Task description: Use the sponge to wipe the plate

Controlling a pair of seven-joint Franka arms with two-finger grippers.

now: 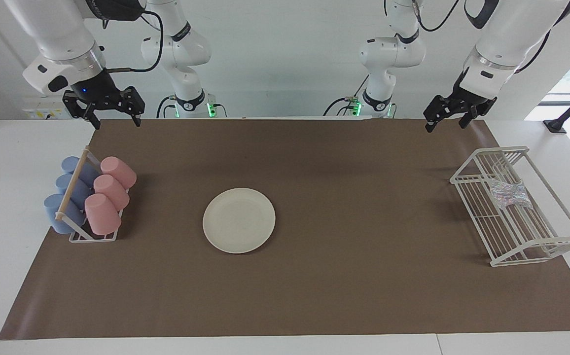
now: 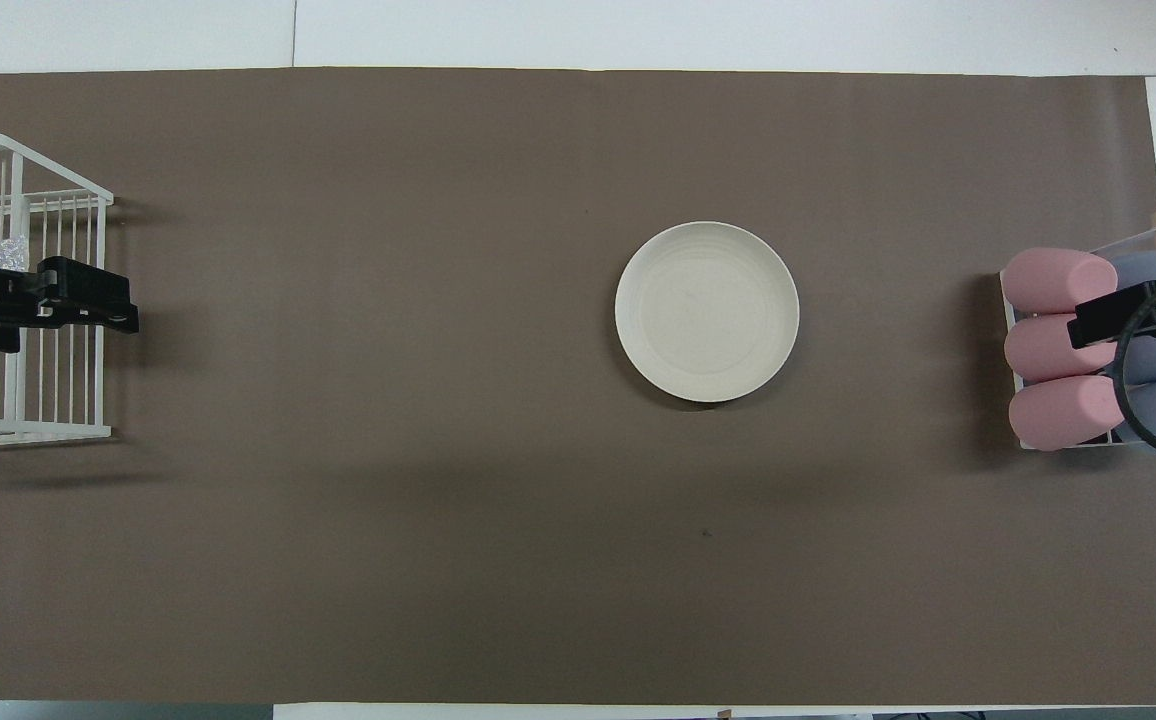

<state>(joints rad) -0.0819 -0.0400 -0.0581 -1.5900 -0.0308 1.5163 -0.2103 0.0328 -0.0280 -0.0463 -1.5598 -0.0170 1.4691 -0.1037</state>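
The cream-white plate lies bare on the brown mat, about midway along the table. The silvery speckled sponge rests inside a white wire rack at the left arm's end; in the overhead view only a corner of the sponge shows past the left arm. My left gripper hangs open and empty in the air, high over the rack. My right gripper hangs open and empty above the cup holder.
A wire holder with three pink cups and three blue cups lying on their sides sits at the right arm's end. The wire rack has raised sides around the sponge. The brown mat covers most of the table.
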